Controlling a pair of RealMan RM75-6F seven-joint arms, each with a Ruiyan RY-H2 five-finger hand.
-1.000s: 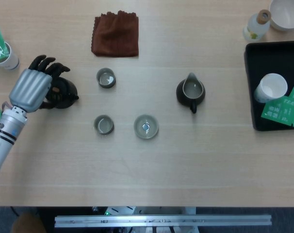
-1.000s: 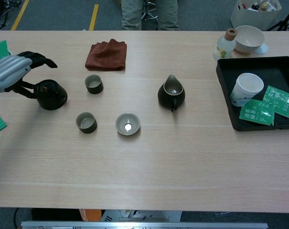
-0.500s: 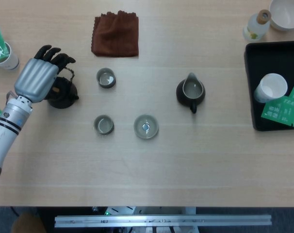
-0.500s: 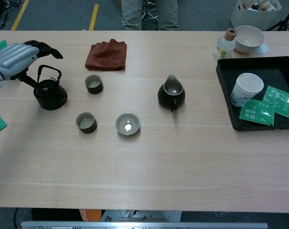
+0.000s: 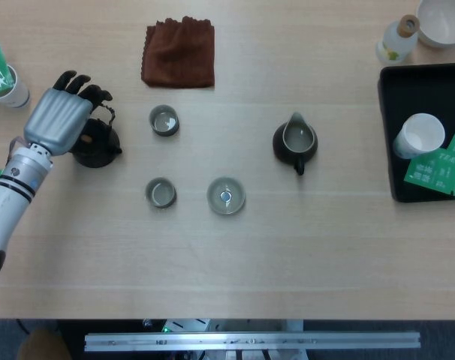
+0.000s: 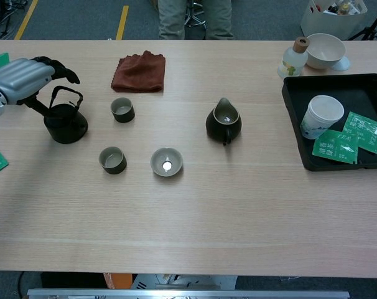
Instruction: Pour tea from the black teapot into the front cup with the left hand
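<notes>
The black teapot [image 5: 96, 144] [image 6: 65, 123] stands on the table at the far left, its wire handle [image 6: 68, 94] raised upright. My left hand [image 5: 58, 120] [image 6: 23, 78] hovers over it from the left, its dark fingers [image 6: 59, 65] open above and behind the handle, not holding it. The front cup [image 5: 161, 193] [image 6: 112, 159] sits to the right of the pot and nearer the table's front edge, a hand's width from it. A second cup [image 5: 164, 120] [image 6: 122, 109] stands behind it. My right hand appears in neither view.
A small round bowl [image 5: 226, 196] sits right of the front cup. A dark pitcher [image 5: 294, 141] stands mid-table, a brown cloth [image 5: 179, 52] at the back. A black tray [image 5: 385, 135] with a paper cup and tea packets is far right.
The teapot's handle, lying low a second ago, now stands upright. My left hand rose and shifted back over it, then settled slightly lower. The pot itself has stayed on the table.
</notes>
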